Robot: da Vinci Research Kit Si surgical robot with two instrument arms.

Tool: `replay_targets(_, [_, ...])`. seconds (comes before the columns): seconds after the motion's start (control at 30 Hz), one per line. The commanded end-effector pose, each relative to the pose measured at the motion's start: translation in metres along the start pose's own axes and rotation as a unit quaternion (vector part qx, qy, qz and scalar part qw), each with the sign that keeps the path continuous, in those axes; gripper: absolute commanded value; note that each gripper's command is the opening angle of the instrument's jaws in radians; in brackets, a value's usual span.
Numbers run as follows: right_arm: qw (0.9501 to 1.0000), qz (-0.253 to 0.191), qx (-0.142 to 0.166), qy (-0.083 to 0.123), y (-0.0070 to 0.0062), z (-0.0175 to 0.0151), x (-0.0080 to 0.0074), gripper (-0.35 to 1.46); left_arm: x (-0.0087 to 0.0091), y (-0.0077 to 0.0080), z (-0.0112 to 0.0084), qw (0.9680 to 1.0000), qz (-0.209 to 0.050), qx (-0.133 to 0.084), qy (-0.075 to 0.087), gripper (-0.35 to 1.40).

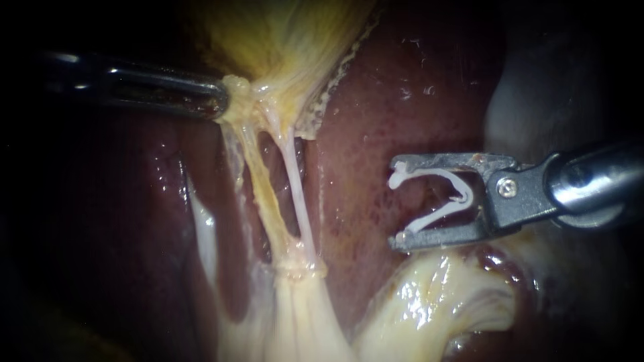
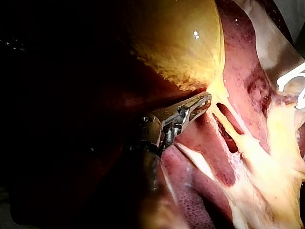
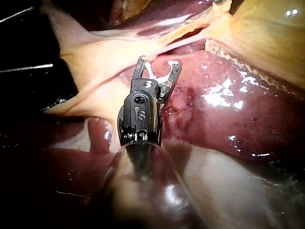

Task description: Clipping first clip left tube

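one yellowish left tube (image 1: 259,181) stretches taut beside a whiter right tube (image 1: 297,194)

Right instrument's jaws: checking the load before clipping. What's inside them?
The right instrument holds an open white plastic clip between its jaws; nothing else inside. Jaw metal covers the clip's outer edges.

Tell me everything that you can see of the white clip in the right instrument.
The clip is white and looks like plastic: a thin open V, two curved legs joined at a bend, each end with a small hook. It sits between the jaws of the right instrument, one leg along each jaw. Its mouth opens toward the tubes but stays apart from them. Behind it lies the liver. It clasps nothing yet.
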Motion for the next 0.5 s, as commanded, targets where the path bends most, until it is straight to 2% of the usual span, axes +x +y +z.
replay_targets(0.03, [1.0,0.0,0.0,0.0,0.0,0.0,0.0,0.49,0.0,0.0,0.0,1.0,0.0,0.0,0.0,-0.35])
replay_targets(0.33, [1.0,0.004,0.0,0.0,0.0,0.0005,0.0003,0.49,0.0,-0.0002,0.0,1.0,0.0,-0.002,0.0,-0.35])
replay_targets(0.5, [0.9994,0.031,0.013,0.005,-0.0001,0.0015,0.0009,0.49,0.0,-0.0003,0.0,1.0,0.0,-0.001,0.0,-0.35])
